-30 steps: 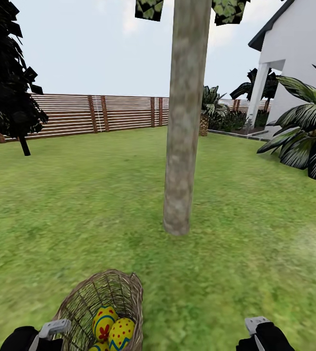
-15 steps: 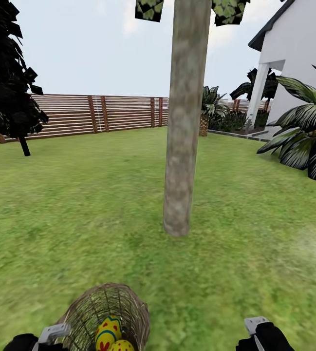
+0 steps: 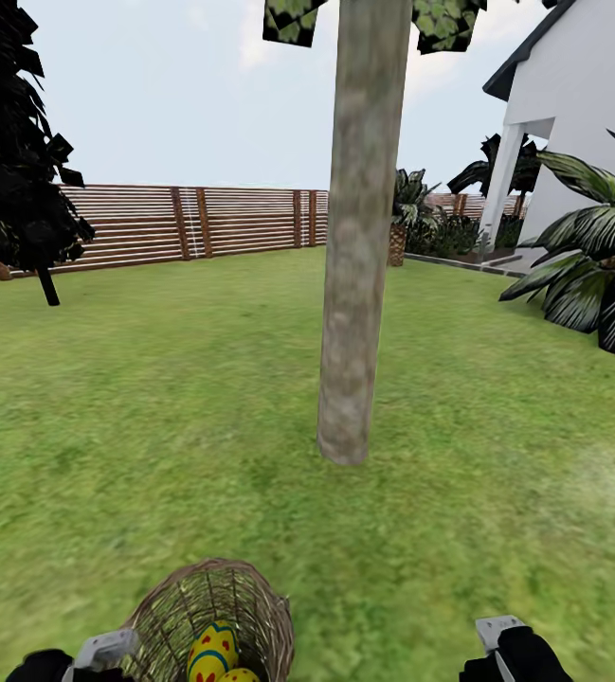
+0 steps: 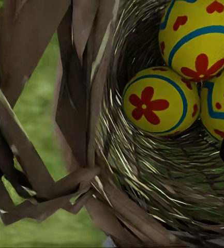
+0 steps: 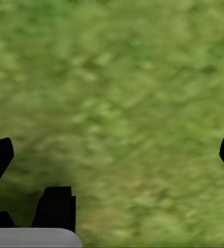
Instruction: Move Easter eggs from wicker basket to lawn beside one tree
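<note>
Fence [image 3: 184, 223] of brown horizontal slats is running along the far edge, from the left toward the house. Black tree [image 3: 13, 142] is standing far left, in front of the fence. White house [image 3: 582, 123] is showing at right, with a white post [image 3: 502, 180]. Palm [image 3: 596, 251] is spreading dark fronds beside the house. Pale sky [image 3: 193, 85] is filling the top.

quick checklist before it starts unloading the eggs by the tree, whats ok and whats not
1. Brown woven wicker basket near the grey-brown straight tree trunk: ok.
2. Yellow patterned eggs in the basket: ok, three seen in the left wrist view.
3. Left pincer grip on the basket: cannot tell.
4. Right pincer free over the green lawn: ok, open and empty.
5. Eggs already on grass: not ok, none out.
</note>
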Available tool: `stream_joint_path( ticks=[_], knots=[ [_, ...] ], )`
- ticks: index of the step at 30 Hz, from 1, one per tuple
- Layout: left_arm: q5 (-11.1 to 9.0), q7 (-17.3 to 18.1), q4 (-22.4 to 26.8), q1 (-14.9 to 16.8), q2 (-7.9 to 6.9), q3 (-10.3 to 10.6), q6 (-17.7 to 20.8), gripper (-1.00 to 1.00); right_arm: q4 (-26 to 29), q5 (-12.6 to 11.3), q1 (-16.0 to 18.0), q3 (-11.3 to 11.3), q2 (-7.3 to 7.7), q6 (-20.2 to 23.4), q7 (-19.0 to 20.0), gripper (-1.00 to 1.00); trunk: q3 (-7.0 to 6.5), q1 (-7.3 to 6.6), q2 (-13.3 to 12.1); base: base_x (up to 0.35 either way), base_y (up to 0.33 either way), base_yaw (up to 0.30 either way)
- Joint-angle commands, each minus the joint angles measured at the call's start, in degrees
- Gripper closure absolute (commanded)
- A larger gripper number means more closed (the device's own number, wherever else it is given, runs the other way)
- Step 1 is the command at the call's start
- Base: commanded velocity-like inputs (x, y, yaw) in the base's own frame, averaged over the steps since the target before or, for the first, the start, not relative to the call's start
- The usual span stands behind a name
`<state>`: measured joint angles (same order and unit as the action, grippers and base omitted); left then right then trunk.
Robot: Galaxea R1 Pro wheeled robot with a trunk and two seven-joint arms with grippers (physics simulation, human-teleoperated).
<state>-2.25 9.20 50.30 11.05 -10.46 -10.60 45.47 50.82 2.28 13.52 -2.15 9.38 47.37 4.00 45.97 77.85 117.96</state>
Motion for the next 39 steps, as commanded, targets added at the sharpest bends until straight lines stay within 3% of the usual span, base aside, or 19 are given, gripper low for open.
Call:
stream_joint_path(
  ticks=[1,3,8,27,39],
  knots=[
    [-0.3,0.7,0.1,0.0,-0.16,-0.1,0.4,-1.00,0.1,0.3,0.0,-0.1,0.09,0.3,0.3,-1.00,-0.13,-0.23,-0.4,0.000,0.000,0.000],
    [0.1,2.5,0.5,0.0,-0.16,0.0,0.7,-1.00,0.1,0.2,0.0,-0.1,0.11,0.3,0.3,-1.00,-0.49,-0.67,-1.2,0.000,0.000,0.000],
    [0.5,3.0,0.2,0.0,-1.54,0.1,0.5,-1.00,0.0,0.3,0.0,-0.1,0.01,0.3,0.3,-1.00,-1.38,-1.77,-3.2,0.000,0.000,0.000],
    [0.3,2.8,0.0,0.0,-1.05,0.0,0.3,-1.00,0.0,0.3,0.0,-0.1,-0.11,0.2,0.3,-1.00,-4.79,-5.94,-10.8,-0.044,-0.046,0.000],
    [0.3,2.8,-2.5,0.0,-0.99,0.1,0.2,-1.00,-0.7,0.3,0.0,0.0,-0.07,-1.4,0.3,-1.00,-6.95,-8.58,-15.6,-0.009,-0.018,0.000]
  ],
)
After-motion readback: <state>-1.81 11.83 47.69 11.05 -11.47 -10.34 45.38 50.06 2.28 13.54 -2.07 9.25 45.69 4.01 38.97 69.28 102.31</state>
